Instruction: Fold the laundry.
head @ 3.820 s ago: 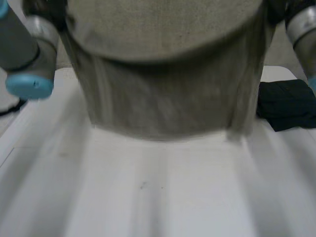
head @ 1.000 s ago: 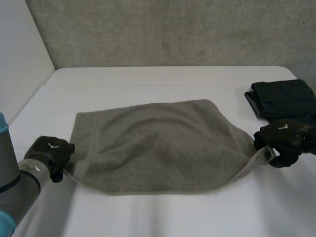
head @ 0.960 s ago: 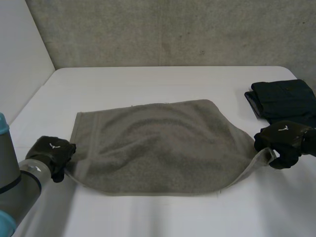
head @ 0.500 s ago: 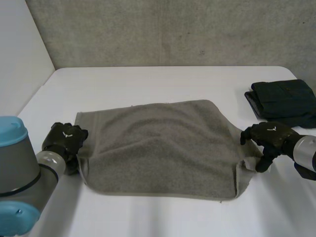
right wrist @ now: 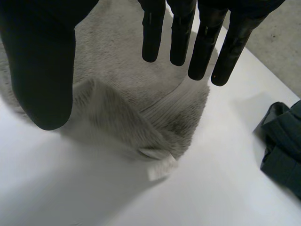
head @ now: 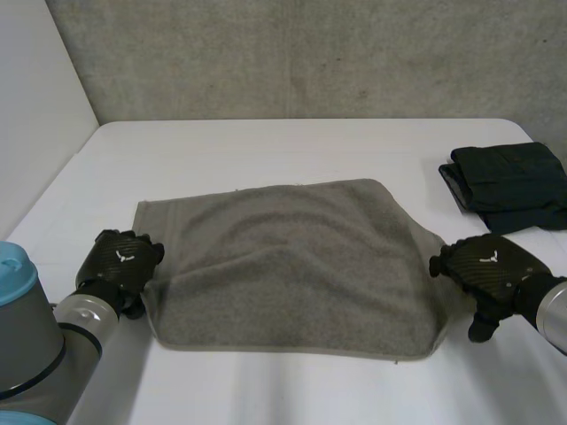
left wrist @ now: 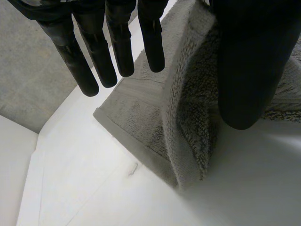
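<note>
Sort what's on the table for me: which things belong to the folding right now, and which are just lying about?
In the job: grey towel, spread out on the table; left hand, open at its left edge; right hand, open at its right edge.
Lying about: dark folded cloth, apart from the towel, by the table's right edge.

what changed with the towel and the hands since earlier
The grey towel, earlier held up before the camera, now lies spread on the table. The left hand and right hand moved inward and let go of its near corners; both are open. The dark folded clothes stayed put.
</note>
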Controlling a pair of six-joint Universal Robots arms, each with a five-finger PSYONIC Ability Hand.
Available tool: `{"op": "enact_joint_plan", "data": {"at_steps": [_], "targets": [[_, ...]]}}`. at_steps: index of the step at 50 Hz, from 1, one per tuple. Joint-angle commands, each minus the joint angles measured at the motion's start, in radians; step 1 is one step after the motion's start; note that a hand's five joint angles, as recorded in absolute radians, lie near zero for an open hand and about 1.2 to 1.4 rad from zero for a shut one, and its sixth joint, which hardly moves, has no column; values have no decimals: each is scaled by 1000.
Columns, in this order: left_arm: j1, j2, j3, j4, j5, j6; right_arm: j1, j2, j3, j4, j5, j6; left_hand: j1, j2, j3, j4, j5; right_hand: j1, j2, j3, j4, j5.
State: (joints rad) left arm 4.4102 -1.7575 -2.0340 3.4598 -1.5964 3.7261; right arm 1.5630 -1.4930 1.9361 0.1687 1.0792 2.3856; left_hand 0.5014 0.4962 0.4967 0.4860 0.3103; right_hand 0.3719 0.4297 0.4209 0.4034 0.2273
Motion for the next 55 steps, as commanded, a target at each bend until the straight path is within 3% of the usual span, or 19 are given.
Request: {"op": "enact_joint_plan", "data": {"at_steps": [1, 11, 16, 22, 31, 48, 55], "targets": [[2, -5, -3, 2, 1, 0, 2, -7, 56, -15, 51, -2, 44, 49, 49, 59, 60, 59, 2, 10, 28, 30], [5, -5, -3, 2, 1, 0, 34, 103, 93, -202, 142, -6, 76, 81, 81, 92, 93, 74, 16, 25, 43, 44], [8, -5, -6, 4, 3, -2, 28, 126, 101, -201, 149, -8, 123, 128, 128, 138, 140, 74, 16, 25, 43, 44], [9, -5, -2, 12, 4, -3, 28, 123, 116, -183, 142, -9, 317, 322, 321, 332, 333, 86, 28, 37, 54, 56], [15, -10, 5, 16, 7, -6, 26, 126, 152, -193, 74, -23, 895, 900, 899, 910, 911, 133, 75, 84, 101, 103], [46, -26, 95, 7, -2, -20, 20, 132, 165, -268, 59, -31, 895, 900, 900, 910, 911, 227, 169, 178, 195, 197], [64, -40, 176, -10, -7, -98, 20, 135, 167, -299, 59, -31, 895, 900, 900, 910, 911, 274, 216, 225, 242, 244]]}}
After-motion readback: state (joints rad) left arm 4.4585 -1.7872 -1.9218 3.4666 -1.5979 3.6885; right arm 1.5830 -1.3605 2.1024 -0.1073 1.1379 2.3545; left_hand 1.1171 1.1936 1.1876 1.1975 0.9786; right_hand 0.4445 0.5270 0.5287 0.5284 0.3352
